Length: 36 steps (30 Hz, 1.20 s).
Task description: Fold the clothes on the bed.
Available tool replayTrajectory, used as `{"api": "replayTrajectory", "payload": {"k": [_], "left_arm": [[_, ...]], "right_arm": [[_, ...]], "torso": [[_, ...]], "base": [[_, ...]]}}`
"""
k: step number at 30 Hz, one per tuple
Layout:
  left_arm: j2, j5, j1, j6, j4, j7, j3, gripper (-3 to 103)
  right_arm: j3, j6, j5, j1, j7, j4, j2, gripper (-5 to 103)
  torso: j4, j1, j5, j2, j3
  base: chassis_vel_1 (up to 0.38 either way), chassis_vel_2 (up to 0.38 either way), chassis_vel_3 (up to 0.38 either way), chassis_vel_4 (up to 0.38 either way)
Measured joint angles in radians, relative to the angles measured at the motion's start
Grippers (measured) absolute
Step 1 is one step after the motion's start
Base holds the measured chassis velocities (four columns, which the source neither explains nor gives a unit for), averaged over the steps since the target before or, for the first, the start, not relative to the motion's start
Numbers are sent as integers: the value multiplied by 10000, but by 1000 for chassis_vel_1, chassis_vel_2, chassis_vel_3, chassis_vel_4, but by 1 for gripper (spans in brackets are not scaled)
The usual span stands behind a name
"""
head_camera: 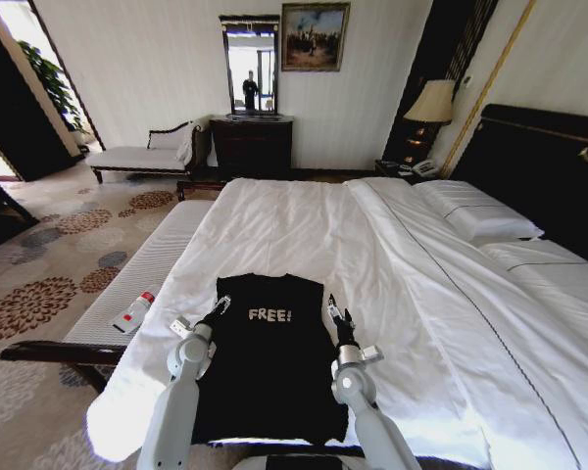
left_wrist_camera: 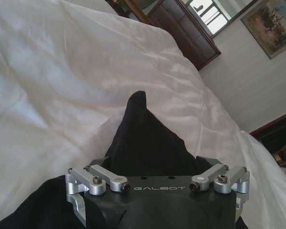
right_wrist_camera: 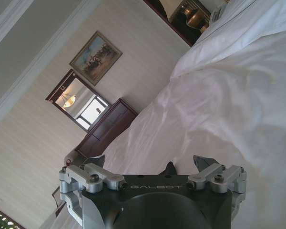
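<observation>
Flanking T-shirt (head_camera: 269, 362), left end effector (head_camera: 219, 306), right end effector (head_camera: 336, 315)

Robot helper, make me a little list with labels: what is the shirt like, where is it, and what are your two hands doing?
shirt: black T-shirt with white FREE! letters, lying flat
where: on the white bed, near its foot end
left gripper: at the shirt's left shoulder edge, fingers open
right gripper: at the shirt's right shoulder edge, fingers open
beside the bed: white bench with a small white and red bottle on it
</observation>
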Motion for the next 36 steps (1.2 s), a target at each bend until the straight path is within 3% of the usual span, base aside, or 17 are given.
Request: {"api": "replayTrajectory", "payload": {"k": [15,22,28,33,36], "left_arm": [[358,934,1644,-171,-1374,327,538,100],[402,761,2724,-279,-2776,332,-568,100],[325,773,3074,-429,-2974,198,-1202,100],[447,1404,2726,-443,-2558,-141,-1094,100],[366,1858,3058,-350,-2992,-135,-1099,100]], "right_arm": [[15,29,-31,-112,4,97,-52,100],[44,28,51,-92,83,203,-113,100],[-69,-216,155,68,211,189,-243,100],[-382,-885,92,1299,144,-795,-1437,100],[-641,-1557,1020,2187,-656,-1346,-2440,100]], "torso": [[-1,0,-1,0,1],[0,-1,1,-1,0],[0,-1,1,-1,0],[-2,0,0,-1,0],[0,4,0,-2,3]], "base": [[0,0,0,0],[0,0,0,0],[0,0,0,0],[0,0,0,0],[0,0,0,0]]}}
